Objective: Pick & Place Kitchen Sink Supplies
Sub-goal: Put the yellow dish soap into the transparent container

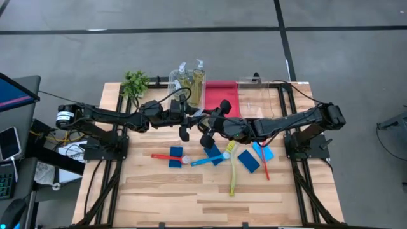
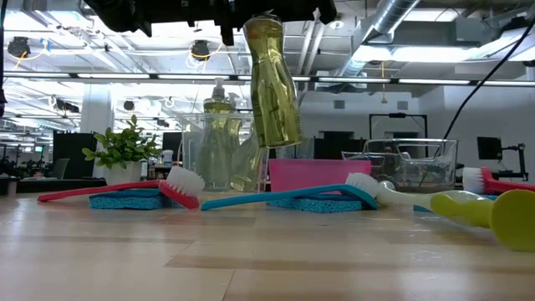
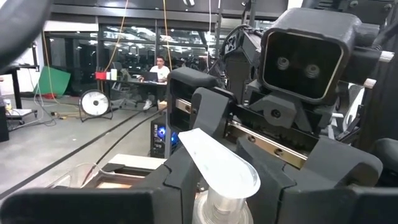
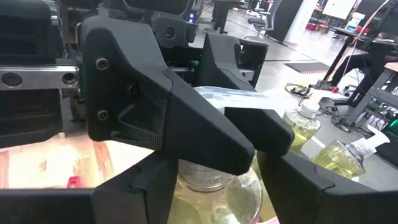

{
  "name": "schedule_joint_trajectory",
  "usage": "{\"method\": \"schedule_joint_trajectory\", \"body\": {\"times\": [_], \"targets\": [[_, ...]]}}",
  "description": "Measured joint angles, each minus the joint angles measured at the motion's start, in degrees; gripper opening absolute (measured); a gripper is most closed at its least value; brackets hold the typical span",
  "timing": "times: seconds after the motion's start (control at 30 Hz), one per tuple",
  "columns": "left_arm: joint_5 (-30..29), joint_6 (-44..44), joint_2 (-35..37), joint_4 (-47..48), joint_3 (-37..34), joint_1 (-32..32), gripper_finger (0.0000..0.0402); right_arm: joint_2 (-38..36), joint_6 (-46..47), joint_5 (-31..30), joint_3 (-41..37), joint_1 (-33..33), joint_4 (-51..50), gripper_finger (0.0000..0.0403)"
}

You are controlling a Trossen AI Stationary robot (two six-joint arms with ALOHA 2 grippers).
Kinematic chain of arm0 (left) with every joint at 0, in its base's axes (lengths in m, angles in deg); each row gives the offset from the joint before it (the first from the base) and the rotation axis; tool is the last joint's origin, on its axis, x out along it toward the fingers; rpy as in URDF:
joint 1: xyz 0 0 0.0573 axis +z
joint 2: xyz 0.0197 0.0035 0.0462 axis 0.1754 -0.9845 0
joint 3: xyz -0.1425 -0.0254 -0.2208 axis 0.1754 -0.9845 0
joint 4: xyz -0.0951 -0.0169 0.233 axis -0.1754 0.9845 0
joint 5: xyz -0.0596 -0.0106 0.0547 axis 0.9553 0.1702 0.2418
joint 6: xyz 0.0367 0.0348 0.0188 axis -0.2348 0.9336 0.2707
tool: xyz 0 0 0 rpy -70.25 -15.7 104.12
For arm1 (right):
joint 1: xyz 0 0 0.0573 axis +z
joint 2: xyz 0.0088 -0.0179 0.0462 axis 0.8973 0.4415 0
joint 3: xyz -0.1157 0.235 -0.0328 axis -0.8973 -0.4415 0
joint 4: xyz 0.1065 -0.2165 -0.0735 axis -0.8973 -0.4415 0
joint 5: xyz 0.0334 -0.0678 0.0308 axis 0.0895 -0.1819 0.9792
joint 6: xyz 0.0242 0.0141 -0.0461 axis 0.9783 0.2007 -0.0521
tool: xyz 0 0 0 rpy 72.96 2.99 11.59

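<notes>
A clear pump bottle of yellow-green soap (image 2: 274, 92) hangs high over the table's middle, where both arms meet. My left gripper (image 1: 186, 124) comes in from the left and is shut on the bottle's top. My right gripper (image 1: 207, 132) faces it from the right, open. Its fingers (image 4: 311, 186) stand on either side of the bottle's neck (image 4: 205, 177). Two more soap bottles (image 1: 191, 79) stand in a clear tub at the back. Blue sponges (image 1: 175, 158) and brushes in red (image 1: 164, 156), blue (image 1: 205, 160) and yellow-green (image 1: 232, 173) lie flat on the wood. My left gripper pinches the bottle between its two fingers at the collar just under the pump head (image 3: 225, 200). The fingers reach in about level from the table's left. The bottle hangs below them, tilted, its base (image 2: 284, 140) well clear of the table.
A small green plant (image 1: 135, 83) stands at the back left. A red tray (image 1: 221, 95) and a clear tub (image 1: 262, 95) sit at the back right. A second red brush (image 1: 264, 164) lies at the right. The near half of the table is bare wood (image 1: 191, 203).
</notes>
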Motion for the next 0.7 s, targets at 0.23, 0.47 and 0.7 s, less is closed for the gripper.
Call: {"method": "schedule_joint_trajectory", "body": {"times": [0.23,0.47,0.7], "targets": [[0.1,0.0,0.0,-0.3,0.0,0.0,0.0102,0.0,1.7,1.4,0.0,0.0,-0.7,0.0214],[0.2,0.0,0.0,-0.7,-0.1,0.0,0.0102,-0.1,3.0,5.4,0.0,-0.7,-1.4,0.0213],[-0.1,0.0,0.0,-1.2,-0.1,0.0,0.0102,-0.1,3.0,7.4,0.0,-0.9,-1.4,0.0224]]}}
